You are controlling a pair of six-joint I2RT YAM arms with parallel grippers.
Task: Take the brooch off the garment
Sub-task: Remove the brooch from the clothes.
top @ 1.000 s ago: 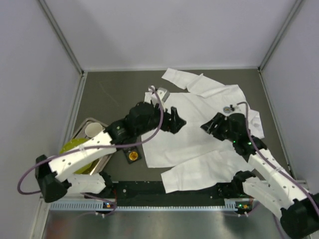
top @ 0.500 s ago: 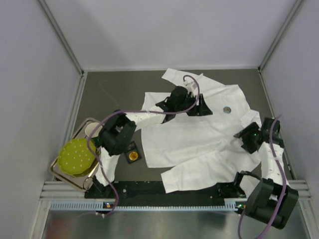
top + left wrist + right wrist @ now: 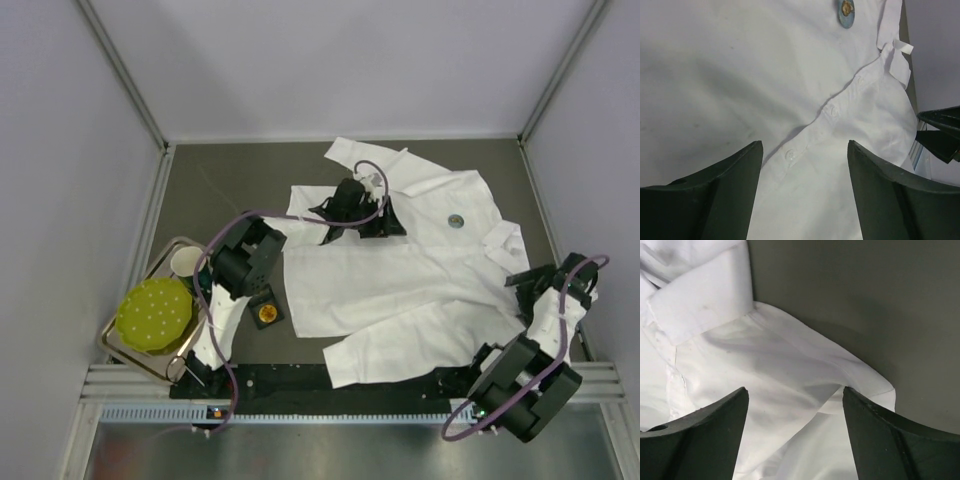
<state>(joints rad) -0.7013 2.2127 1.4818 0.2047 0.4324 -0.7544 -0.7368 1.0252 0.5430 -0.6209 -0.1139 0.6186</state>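
The garment [image 3: 400, 270], a large white shirt, lies spread flat on the dark table. The brooch [image 3: 456, 221], a small round blue-green disc, is pinned on its chest, beyond the button placket; in the left wrist view the brooch [image 3: 845, 10] sits at the top edge. My left gripper [image 3: 385, 222] hovers open over the placket [image 3: 832, 112], left of the brooch, with only cloth between its jaws [image 3: 805, 146]. My right gripper [image 3: 527, 283] is open at the shirt's right edge, over the shoulder near the collar, holding nothing.
A metal tray [image 3: 170, 245] at the left carries a green dotted lid [image 3: 153, 313] and a white cup [image 3: 185, 262]. A small black square with an orange disc [image 3: 266, 313] lies beside the shirt's left hem. Grey walls close in the table [image 3: 230, 180] on three sides.
The left gripper swung out over the shirt, then drew back a little to the left. The right arm pulled away from the brooch to the table's right edge, its jaws spreading wider.
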